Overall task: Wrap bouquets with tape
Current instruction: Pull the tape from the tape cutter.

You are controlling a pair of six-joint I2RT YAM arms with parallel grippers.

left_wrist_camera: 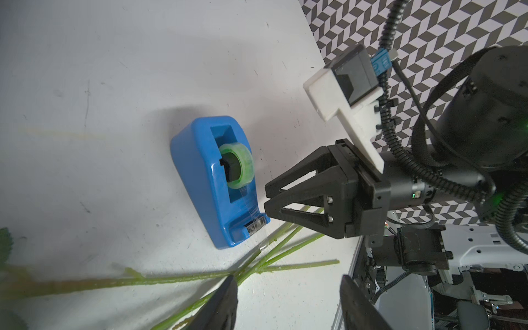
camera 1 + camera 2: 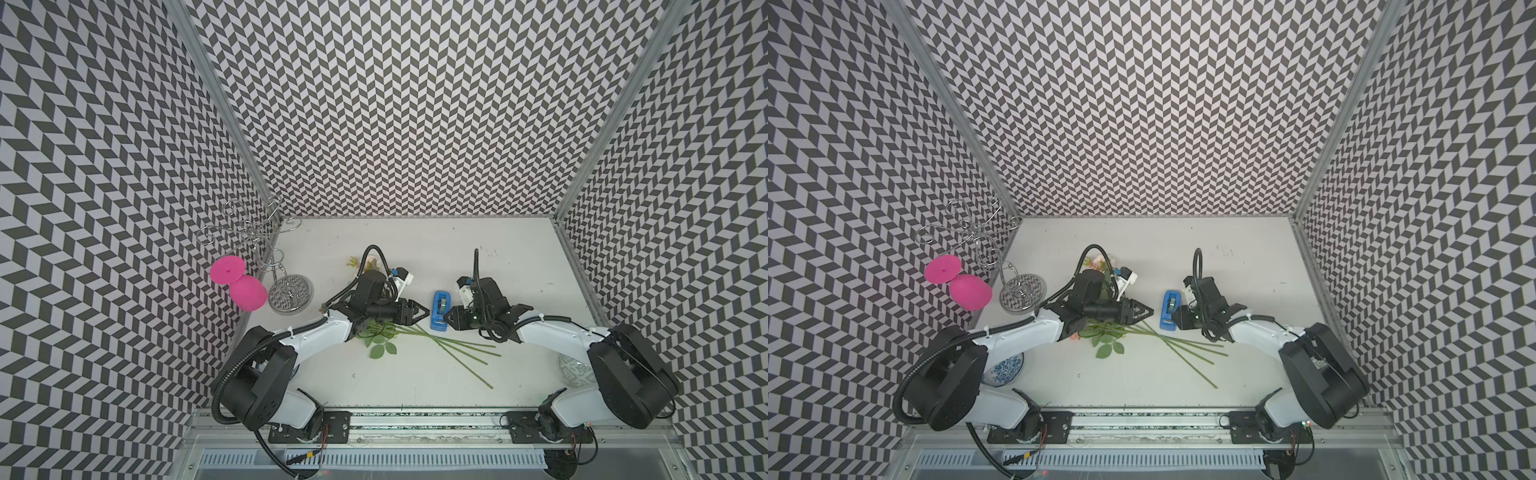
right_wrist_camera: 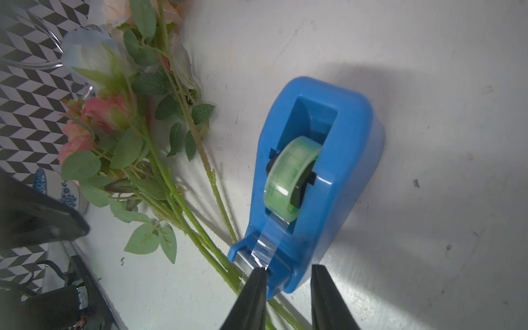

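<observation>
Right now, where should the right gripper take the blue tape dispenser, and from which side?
Probably pinch the blue tape dispenser across its flat side walls at the low cutter end. Come in from that end, where the right gripper sits. The back is taller and rounded.

White links (image 2: 324,334), black joints (image 2: 257,382), ribbed cables (image 1: 445,183), black right pincer (image 1: 265,197).

one blue tape dispenser (image 2: 439,311); beside it one loose bunch of flower stems (image 2: 377,351), at least three; two tools, left tool (image 2: 420,312), right tool (image 2: 447,318); one pink goblet (image 2: 248,293); one wire rack (image 2: 291,292).
</observation>
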